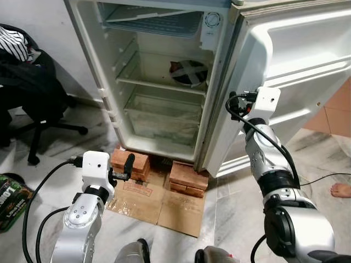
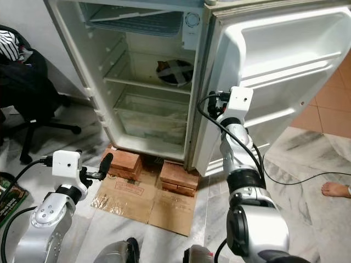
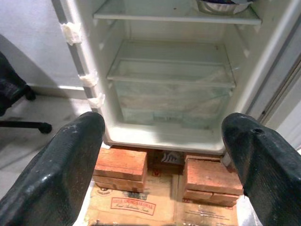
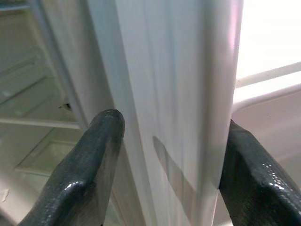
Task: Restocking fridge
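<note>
Fridge (image 1: 164,98), white, standing open on bricks (image 1: 188,179) over flattened cardboard (image 1: 159,205); its top is cut off by the frame edge, and the freezer compartment (image 1: 159,19) is seen in part only. The fridge door (image 1: 285,71) is swung wide and is cut off at the frame edge. Right gripper (image 4: 164,155): raised at the end of a bent arm to the hinged edge of the door, its fingers (image 4: 89,160) spread and straddling that edge, one on either side; contact with the door cannot be made out. In the head views the gripper itself is mostly hidden behind its white wrist housing (image 1: 267,103). Left gripper (image 3: 162,150): held low and forward, level with the bricks, pointed at the lower part of the cabinet, fingers (image 3: 70,160) spread apart with nothing between them. Ahead of it, a clear crisper drawer (image 3: 171,94) is seen, its contents not discernible through the clouded front. Above the drawer, a shelf (image 1: 164,82) bears a foil-covered dish (image 1: 189,72), dark with crossed light strips; what is in it cannot be told. Beside the left arm, a black office chair (image 1: 33,93) draped with striped cloth is partly cut off. Beyond the right arm, a person's bare foot (image 1: 341,190) is seen at the frame edge.
</note>
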Motion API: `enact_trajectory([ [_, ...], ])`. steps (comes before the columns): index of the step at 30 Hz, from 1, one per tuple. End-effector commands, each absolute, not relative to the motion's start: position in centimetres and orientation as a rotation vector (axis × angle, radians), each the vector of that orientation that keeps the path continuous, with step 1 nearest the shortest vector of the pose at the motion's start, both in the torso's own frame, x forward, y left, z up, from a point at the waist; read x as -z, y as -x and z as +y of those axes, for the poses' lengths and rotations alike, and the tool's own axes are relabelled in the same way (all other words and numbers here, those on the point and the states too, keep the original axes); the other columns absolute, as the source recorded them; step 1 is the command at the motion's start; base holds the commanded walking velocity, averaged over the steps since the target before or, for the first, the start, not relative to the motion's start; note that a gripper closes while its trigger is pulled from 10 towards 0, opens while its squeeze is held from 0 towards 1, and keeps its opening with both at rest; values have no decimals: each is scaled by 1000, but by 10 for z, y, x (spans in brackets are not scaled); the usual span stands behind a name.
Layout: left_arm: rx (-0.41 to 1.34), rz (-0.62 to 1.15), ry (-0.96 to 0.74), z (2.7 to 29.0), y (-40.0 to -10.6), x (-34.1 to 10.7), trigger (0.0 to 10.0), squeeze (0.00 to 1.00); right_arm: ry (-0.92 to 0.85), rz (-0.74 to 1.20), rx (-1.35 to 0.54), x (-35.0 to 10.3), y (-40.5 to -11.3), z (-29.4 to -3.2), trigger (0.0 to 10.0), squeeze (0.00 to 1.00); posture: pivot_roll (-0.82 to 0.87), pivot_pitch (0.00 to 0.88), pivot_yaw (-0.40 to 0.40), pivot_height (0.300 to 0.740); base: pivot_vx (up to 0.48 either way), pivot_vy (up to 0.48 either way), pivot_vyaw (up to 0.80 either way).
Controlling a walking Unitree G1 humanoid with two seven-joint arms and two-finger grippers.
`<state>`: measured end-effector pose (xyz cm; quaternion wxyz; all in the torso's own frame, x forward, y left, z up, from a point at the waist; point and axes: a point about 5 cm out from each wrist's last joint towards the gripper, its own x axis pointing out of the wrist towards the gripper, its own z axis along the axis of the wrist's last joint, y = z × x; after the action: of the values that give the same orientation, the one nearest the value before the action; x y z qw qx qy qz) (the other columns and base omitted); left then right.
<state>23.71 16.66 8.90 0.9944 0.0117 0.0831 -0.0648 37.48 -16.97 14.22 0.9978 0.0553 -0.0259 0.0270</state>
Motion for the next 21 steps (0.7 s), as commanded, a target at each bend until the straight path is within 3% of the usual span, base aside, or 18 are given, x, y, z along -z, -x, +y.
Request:
enact_trajectory([
  [1,121,169,-39,168,-237,-90,10000,0,-91,-52,-201,-139,-371,-140,0,0,130,161,41,740,0,0,0],
  [21,103,160,-47,167,-242,-90,10000,0,-17,-136,-349,-149,-358,-126,0,0,116,147,36,740,0,0,0],
])
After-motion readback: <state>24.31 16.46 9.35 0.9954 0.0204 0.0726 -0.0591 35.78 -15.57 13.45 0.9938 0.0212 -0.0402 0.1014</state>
